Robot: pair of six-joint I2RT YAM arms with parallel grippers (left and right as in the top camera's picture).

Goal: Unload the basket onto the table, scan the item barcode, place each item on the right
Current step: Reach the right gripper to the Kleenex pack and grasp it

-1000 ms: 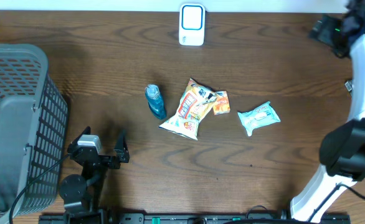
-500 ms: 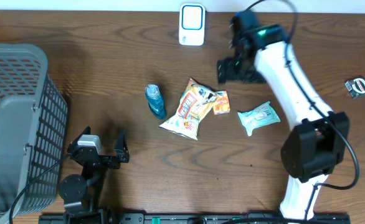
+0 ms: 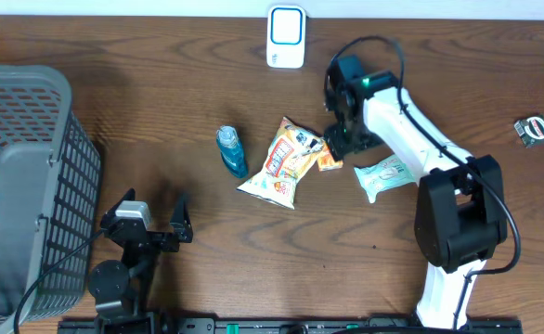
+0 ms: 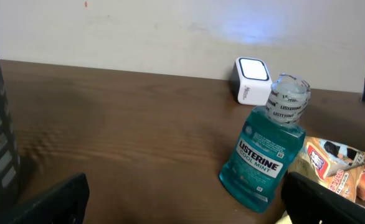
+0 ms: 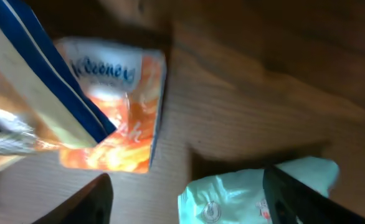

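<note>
Target near tabletop (image 3: 161, 93) centre: orange packet (image 3: 330, 158), long axis roughly 12-to-6, just at 7 o'clock of right gripper (image 3: 343, 135), open and empty. Sits well apart from left gripper (image 3: 153, 228), also open, at 8 o'clock.

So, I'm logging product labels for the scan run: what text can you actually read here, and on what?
"LISTERINE COOL MINT": front label of the blue mouthwash bottle.
"LISTERINE": repeated on the bottle's cap seal.
Too blurred to read: white lettering on the orange packet.
Too small to read: print on the snack bag and the pale green packet.
</note>
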